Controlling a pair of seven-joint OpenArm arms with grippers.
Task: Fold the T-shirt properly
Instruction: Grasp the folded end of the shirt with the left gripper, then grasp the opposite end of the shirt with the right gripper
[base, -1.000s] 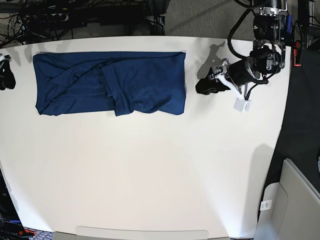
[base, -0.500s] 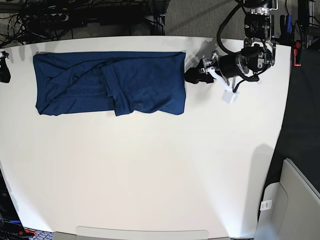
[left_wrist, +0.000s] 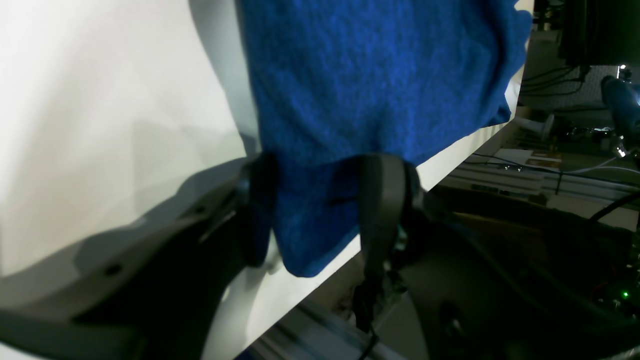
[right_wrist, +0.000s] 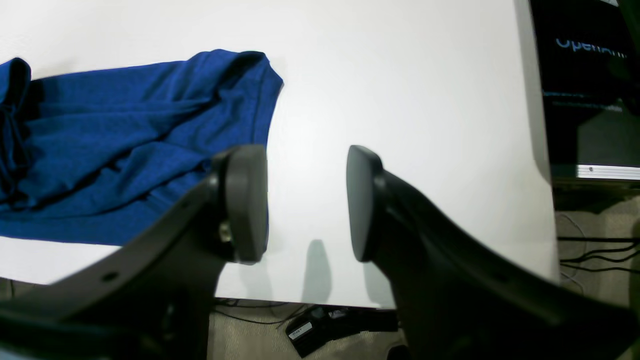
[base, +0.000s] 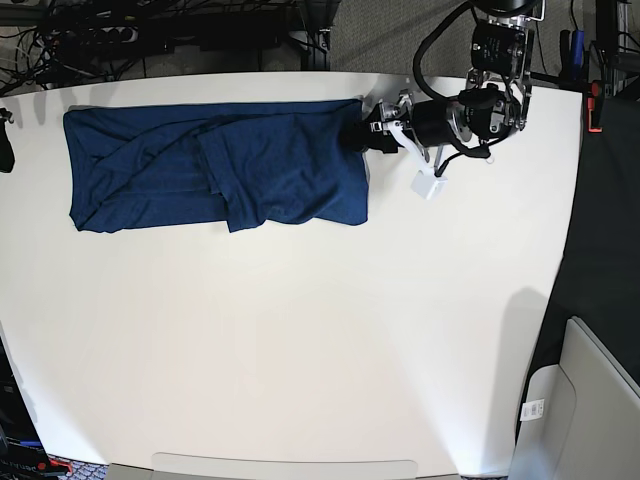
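Looks like a robotics lab or test bench setup, not anyone's home. The big white worktop (base: 300, 330) sits on grey carpet (base: 400, 35), with a messy tangle of black cables and a power strip (base: 100, 33) along the back edge. There's a dark monitor (right_wrist: 590, 80) off to one side showing text, and more wires and hardware (left_wrist: 565, 165) behind the worktop.
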